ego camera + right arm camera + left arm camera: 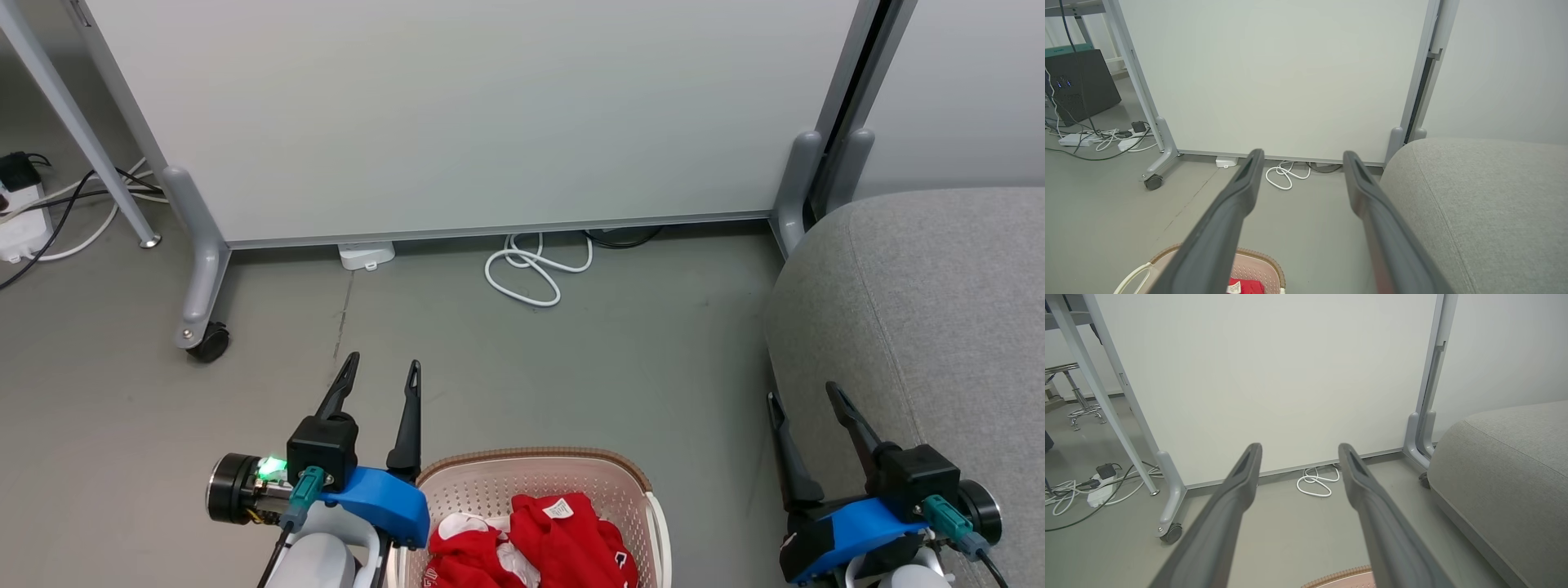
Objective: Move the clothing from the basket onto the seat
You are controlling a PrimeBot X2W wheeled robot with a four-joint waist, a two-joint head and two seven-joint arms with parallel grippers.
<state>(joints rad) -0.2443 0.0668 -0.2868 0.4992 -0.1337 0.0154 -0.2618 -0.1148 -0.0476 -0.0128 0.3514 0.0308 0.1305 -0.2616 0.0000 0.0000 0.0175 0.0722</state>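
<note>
Red clothing (535,543) with white trim and a white tag lies bunched in the basket (478,482), a cream perforated tub with a brown rim at the bottom centre of the head view. The grey seat (931,327) fills the right side. My left gripper (384,371) hovers open just left of the basket's far rim, nothing between its fingers. My right gripper (804,396) stands open over the seat's near-left edge, also empty. The right wrist view catches the basket (1257,261), a scrap of clothing (1245,286) and the seat (1486,204). In the left wrist view the basket's rim (1339,577) peeks in beside the seat (1506,473).
A white wheeled partition (457,114) stands across the far side on castor feet (208,339). A coiled white cable (531,273) lies on the grey floor below it. Power strips and cords (33,212) sit at the far left beside a slanted table leg (77,122).
</note>
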